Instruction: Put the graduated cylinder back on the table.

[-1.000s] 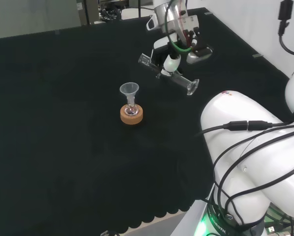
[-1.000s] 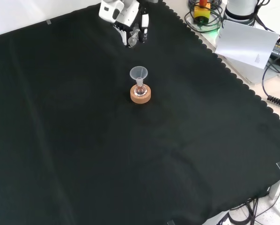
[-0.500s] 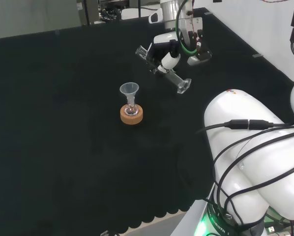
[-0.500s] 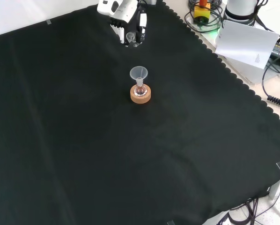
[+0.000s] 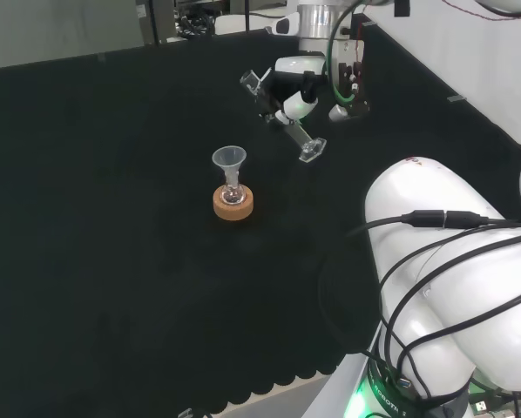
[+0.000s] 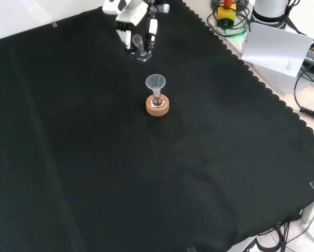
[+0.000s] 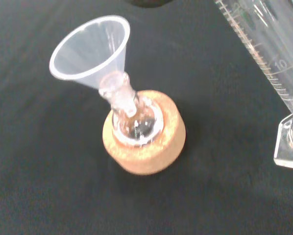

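Observation:
The hand (image 5: 301, 97) is shut on a clear graduated cylinder (image 5: 303, 138) and holds it tilted above the black cloth, spout up to the left, hexagonal foot low to the right in the head view. In the front view the hand (image 6: 132, 12) comes in from the top, with the cylinder (image 6: 138, 44) hanging below it, foot well above the cloth. In the wrist view the cylinder's scale and foot (image 7: 283, 83) are close beside a small flask on a cork ring (image 7: 145, 142) with a clear funnel (image 7: 90, 48) in its neck.
The flask on its cork ring (image 5: 233, 204) with the funnel (image 5: 229, 158) stands mid-cloth, a short way from the cylinder's foot. The arm's white links (image 5: 452, 261) stand at the head view's right. Past the cloth's scalloped edge lie a white sheet (image 6: 276, 47) and cables.
The hand has turned and shifted left in the head view. The cylinder has gone from nearly lying flat to steeper, its foot swinging down towards the cloth and closer to the flask.

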`<state>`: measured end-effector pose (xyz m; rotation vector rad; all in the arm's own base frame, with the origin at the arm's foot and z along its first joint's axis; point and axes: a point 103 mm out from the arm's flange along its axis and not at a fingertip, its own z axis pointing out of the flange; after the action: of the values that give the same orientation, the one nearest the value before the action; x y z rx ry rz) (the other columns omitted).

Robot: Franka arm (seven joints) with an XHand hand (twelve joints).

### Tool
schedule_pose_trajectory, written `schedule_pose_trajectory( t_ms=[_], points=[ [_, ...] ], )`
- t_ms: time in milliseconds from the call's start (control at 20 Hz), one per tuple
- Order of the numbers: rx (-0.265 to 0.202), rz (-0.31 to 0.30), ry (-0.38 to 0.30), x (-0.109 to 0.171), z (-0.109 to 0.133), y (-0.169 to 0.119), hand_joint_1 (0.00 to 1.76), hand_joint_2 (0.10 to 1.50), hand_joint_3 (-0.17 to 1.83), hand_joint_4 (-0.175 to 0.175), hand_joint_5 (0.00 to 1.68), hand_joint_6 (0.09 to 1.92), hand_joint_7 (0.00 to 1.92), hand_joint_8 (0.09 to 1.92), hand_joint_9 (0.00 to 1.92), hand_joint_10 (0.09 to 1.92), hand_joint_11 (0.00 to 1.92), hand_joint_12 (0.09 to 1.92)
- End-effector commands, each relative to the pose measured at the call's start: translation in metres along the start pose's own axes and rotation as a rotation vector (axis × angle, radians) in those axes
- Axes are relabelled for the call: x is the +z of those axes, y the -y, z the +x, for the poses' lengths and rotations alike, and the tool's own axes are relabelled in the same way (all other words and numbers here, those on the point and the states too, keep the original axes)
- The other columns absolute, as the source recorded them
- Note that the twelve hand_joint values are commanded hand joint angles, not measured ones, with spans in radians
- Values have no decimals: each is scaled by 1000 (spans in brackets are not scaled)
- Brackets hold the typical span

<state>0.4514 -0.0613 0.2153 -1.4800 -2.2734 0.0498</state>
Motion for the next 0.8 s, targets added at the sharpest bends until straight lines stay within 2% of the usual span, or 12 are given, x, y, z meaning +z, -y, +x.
schedule_pose_trajectory(
  t_ms=[50, 350, 800],
  points=[
    [-28, -120, -54, 11, -24, -14, 1115, 1105, -2, -42, 1015, 965, 1343, 271, 1556, 87, 1411, 650],
    [-36, -212, -101, 18, -42, -27, 1114, 1105, -2, -42, 1016, 965, 1343, 269, 1556, 87, 1410, 650],
    [-58, -289, -180, 35, -66, -48, 1114, 1105, -2, -41, 1016, 965, 1339, 263, 1550, 87, 1407, 650]
  ],
)
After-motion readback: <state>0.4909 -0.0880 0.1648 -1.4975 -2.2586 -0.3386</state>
